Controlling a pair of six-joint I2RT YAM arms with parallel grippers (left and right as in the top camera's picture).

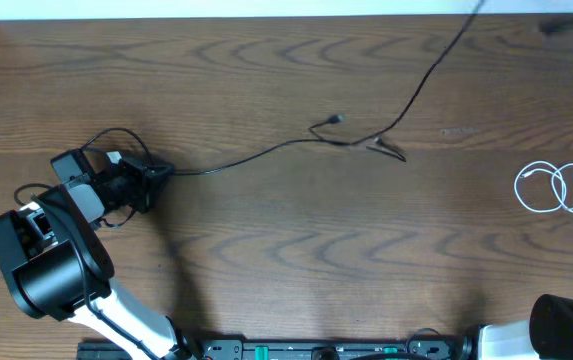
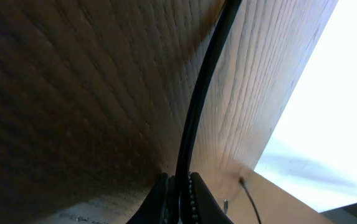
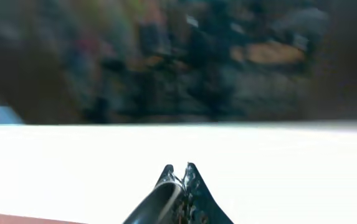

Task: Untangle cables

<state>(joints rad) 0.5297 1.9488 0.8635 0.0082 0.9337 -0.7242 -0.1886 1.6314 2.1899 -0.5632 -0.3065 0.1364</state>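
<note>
A thin black cable (image 1: 256, 155) runs from my left gripper (image 1: 158, 176) rightwards across the wooden table to a small tangle (image 1: 351, 138) with plug ends. From the tangle a second black cable (image 1: 431, 65) leads away to the far right corner. In the left wrist view my left gripper (image 2: 179, 178) is shut on the black cable (image 2: 200, 93), which runs straight away from the jaws. A white cable (image 1: 551, 187) lies in loose loops at the right edge. My right gripper (image 3: 179, 167) is shut on a black cable and points off the table; the overhead view does not show it.
My left arm's body (image 1: 51, 260) fills the near left corner, with its own wires looped beside the wrist (image 1: 106, 140). Part of my right arm (image 1: 566, 325) shows at the near right corner. The table's far edge (image 1: 266, 18) meets a white surface.
</note>
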